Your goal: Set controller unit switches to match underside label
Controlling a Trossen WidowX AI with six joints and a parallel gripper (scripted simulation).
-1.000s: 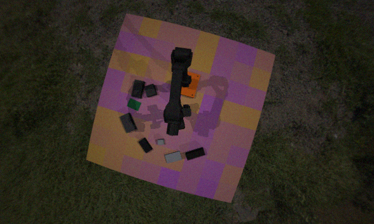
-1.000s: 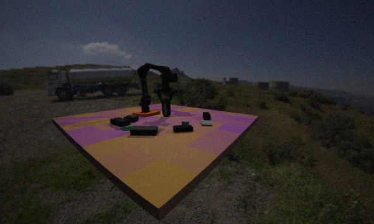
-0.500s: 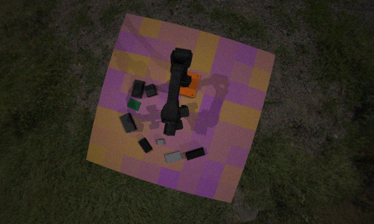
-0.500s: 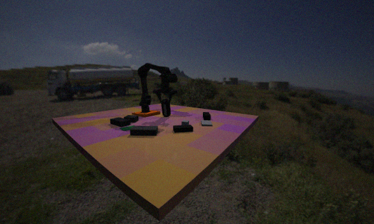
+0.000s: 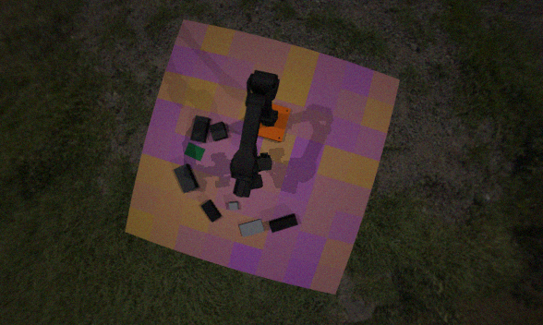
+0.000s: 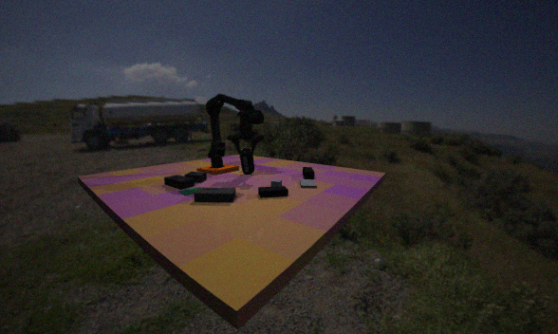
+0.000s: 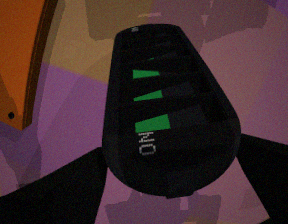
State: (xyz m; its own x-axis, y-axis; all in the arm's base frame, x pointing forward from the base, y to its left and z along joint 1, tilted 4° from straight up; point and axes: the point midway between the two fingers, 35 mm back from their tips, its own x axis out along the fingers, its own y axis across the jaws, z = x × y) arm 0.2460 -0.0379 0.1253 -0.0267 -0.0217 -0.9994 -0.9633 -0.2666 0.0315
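Note:
The dark grey controller unit (image 7: 170, 167) (image 6: 247, 162) is held off the bench between the fingers, hanging steeply in the exterior view. My gripper (image 7: 171, 149) (image 6: 247, 149) is shut on it, one finger at each side. In the wrist view the switch face shows, with a white ON mark (image 7: 146, 143) at the near end. Three green switch ends (image 7: 153, 123) (image 7: 149, 95) (image 7: 145, 74) show clearly along the ON side, with a faint green sliver (image 7: 151, 59) beyond. The far switches are too dark to read. The underside label is hidden. In the top view I cannot clearly separate the unit from the arm.
An orange base plate (image 5: 282, 125) (image 6: 230, 168) (image 7: 12, 60) lies under the arm. Dark blocks (image 5: 200, 128) (image 5: 219, 131) (image 5: 186, 178) (image 5: 211, 210) (image 5: 283, 222), a green plate (image 5: 195, 151), a pale grey plate (image 5: 251, 227) and a small grey block (image 5: 233, 206) lie around on the patchwork bench.

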